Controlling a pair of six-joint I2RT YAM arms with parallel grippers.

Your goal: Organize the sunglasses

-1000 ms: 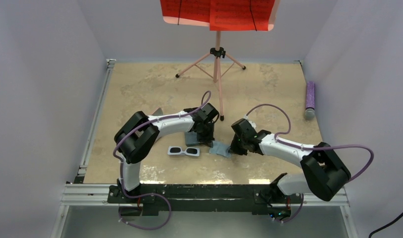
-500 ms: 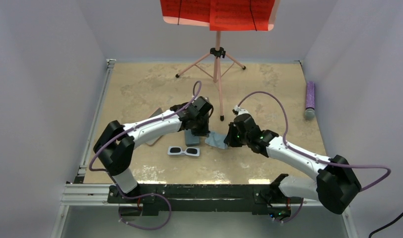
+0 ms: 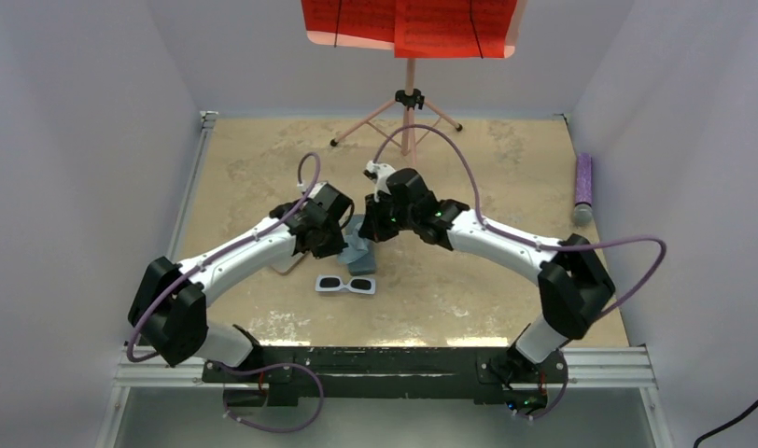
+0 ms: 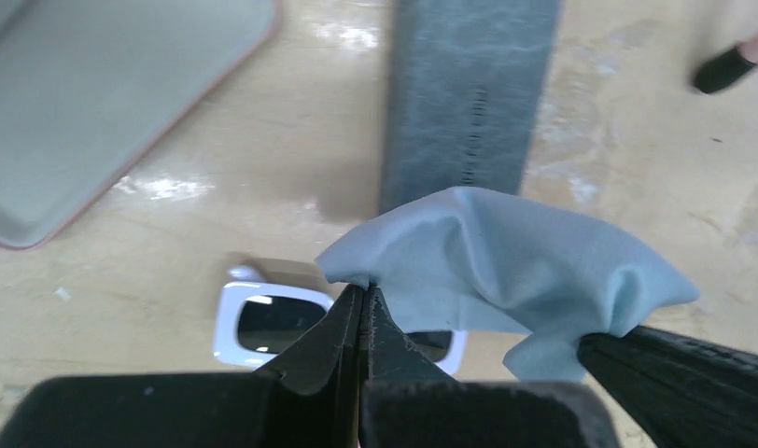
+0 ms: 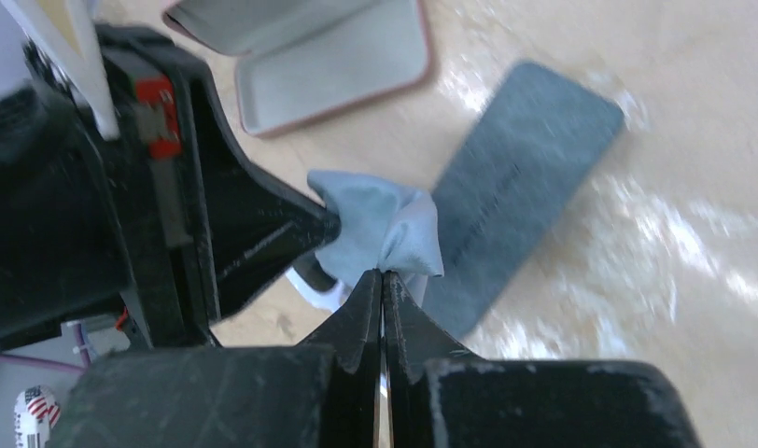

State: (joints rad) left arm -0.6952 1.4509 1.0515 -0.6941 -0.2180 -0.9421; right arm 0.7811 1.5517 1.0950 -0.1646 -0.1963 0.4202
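Since a second ago, both arms have been swung back and leftward, and one light blue cloth [image 4: 506,271] has been raised, clamped at opposite ends by the left pincer [image 4: 361,294] and right pincer [image 5: 383,280]. A mottled beige desk [image 3: 487,299] is enclosed by pale walls [image 3: 77,140]. One white pair of sunglasses [image 3: 345,285] is laid just before one grey case [image 4: 469,93]; one pink-rimmed case [image 4: 105,103] is seen open.

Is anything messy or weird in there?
Yes. The blue cloth hangs crumpled in the air, pinched at two spots by the left gripper and the right gripper, not lying flat. The white sunglasses lie on the table below it.
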